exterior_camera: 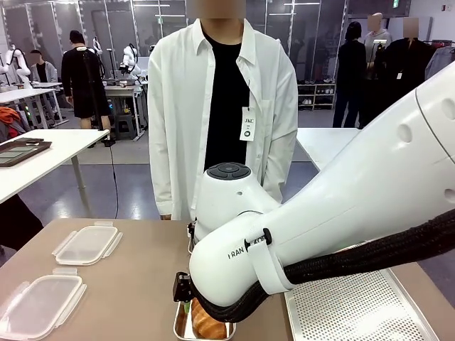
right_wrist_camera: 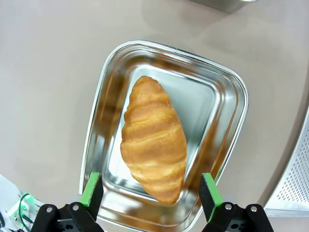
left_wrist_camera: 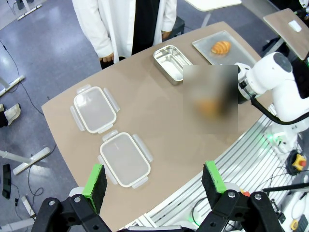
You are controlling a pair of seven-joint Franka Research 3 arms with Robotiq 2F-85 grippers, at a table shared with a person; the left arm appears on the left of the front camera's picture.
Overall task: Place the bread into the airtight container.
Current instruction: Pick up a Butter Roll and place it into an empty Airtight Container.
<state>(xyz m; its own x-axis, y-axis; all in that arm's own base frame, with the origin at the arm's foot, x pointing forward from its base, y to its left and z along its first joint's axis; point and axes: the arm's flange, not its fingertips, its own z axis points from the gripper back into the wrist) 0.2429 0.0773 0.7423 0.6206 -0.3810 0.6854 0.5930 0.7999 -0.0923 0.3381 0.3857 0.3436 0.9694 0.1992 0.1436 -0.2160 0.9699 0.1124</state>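
In the centre of the right wrist frame, the bread lies lengthwise in a steel tray on the worktop. The right gripper is spread fully wide above it, holding nothing. At the bottom of the left wrist frame, the left gripper hangs wide open and empty, high above 2 clear container lids left of centre.
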